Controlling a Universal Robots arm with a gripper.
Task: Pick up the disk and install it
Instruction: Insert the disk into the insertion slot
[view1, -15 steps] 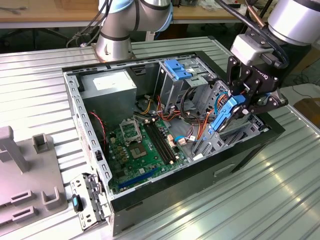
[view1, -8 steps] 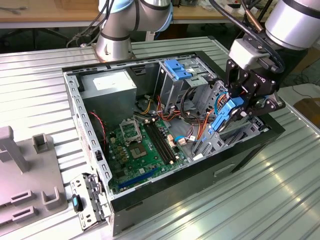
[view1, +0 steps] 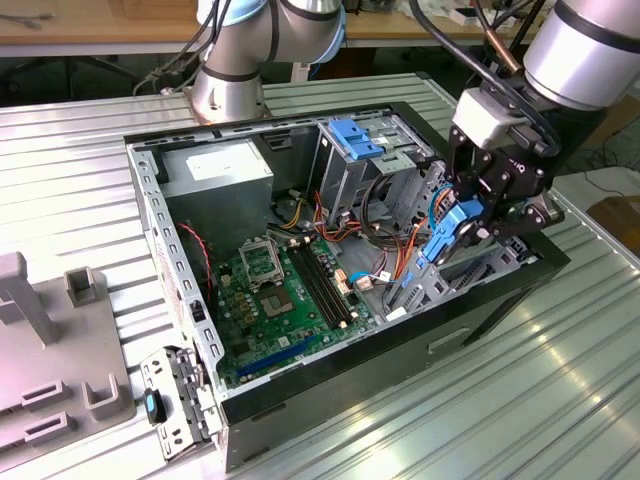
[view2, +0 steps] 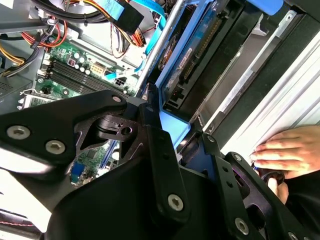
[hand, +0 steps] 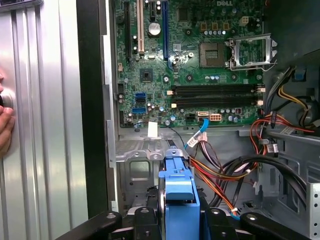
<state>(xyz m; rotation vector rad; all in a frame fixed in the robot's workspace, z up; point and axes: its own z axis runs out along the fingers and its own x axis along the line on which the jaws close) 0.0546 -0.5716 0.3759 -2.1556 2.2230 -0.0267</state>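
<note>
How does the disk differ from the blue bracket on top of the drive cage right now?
Hold: the disk sits between the jaws of the gripper; the blue bracket is apart from the gripper.
Place: the disk is at the edge of the case on the exterior view's right; the blue bracket lies atop the grey drive cage.
Pose: the disk is steeply tilted; the blue bracket lies nearly flat.
Shared: both show bright blue plastic.

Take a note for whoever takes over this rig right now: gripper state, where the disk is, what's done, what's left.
Gripper: shut on the disk, clamping its blue rail.
Disk: held tilted over the drive end of the computer case, at the exterior view's right, near the drive cage.
Done: pickup.
Left: install; disk not yet seated.
Mind: a person's hand lies on the table beside the case.
</note>
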